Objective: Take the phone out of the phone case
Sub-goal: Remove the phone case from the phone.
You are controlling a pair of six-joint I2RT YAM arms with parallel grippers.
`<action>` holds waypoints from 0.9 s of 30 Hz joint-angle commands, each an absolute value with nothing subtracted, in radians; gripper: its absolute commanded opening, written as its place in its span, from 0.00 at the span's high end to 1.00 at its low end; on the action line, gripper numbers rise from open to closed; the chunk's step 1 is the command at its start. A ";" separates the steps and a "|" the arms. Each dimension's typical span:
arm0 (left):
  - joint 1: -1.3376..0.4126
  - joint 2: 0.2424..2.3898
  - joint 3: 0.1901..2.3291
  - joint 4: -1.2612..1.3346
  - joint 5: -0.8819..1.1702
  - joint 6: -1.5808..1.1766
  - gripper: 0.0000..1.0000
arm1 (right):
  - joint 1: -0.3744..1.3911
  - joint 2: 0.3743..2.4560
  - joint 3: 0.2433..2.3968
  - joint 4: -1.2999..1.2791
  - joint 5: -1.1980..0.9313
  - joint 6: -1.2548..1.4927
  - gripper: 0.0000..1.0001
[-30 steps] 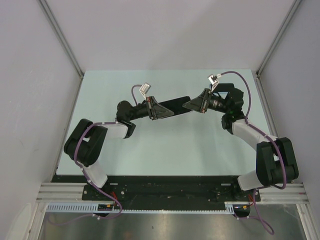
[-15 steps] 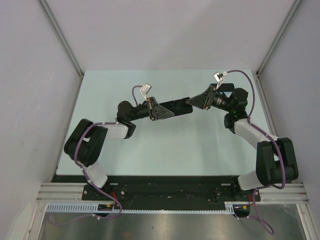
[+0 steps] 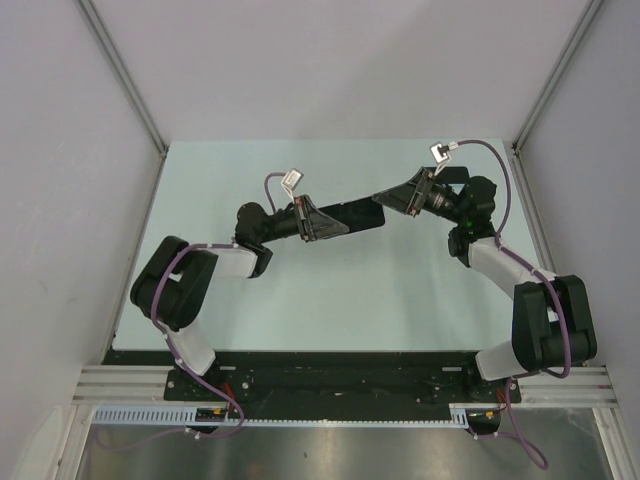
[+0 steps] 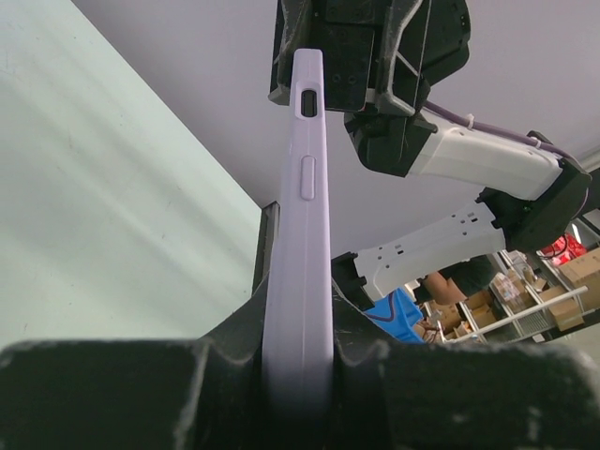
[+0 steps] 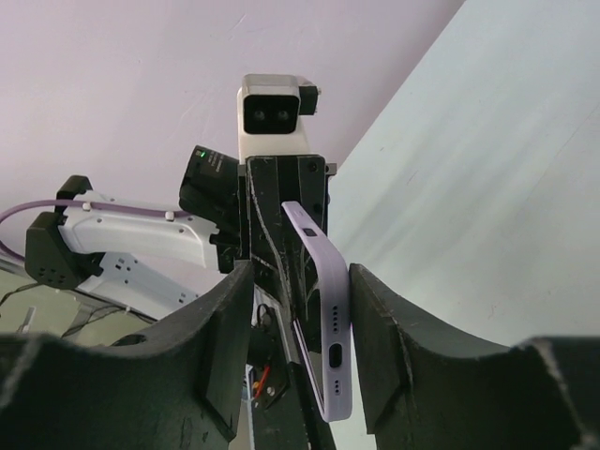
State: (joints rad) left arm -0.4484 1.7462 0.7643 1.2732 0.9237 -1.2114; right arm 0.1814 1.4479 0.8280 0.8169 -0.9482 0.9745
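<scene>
Above the far half of the table, about midway between its left and right edges and clear of its surface, the phone case shows from the top camera as a dark slab spanning the two arms. The left gripper holds its left end. The right gripper meets the other end.

From the left wrist, the case is seen edge-on: a pale lilac rim with a long side button and a dark slot nearer the far end. Both left fingers are pressed hard against its faces, so this gripper is clamped on the case. The far end reaches up between the black fingers of the right gripper.

From the right wrist, the jaws stand parted and straddle the case's end. One finger lies against or just beside the lilac rim, and there is a gap on the other side, so nothing is gripped here. The rim rounds a corner and has a small port cut-out. A dark face beside it may be the phone, though that is not certain.

The step in hand looks like finding a purchase on the free end. The phone seems to be seated inside. The next move calls for the right fingers to catch the soft rim alone and peel it back while the left holds firm.
</scene>
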 commanded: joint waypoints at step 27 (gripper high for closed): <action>-0.465 1.666 0.770 1.677 0.968 -1.135 1.00 | 0.183 1.462 0.801 0.868 -0.828 1.078 0.83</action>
State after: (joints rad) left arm -0.4496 1.7370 0.7555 1.2823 0.9249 -1.1759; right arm 0.1802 1.4494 0.7986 0.8295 -0.8467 1.0447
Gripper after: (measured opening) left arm 0.187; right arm 0.203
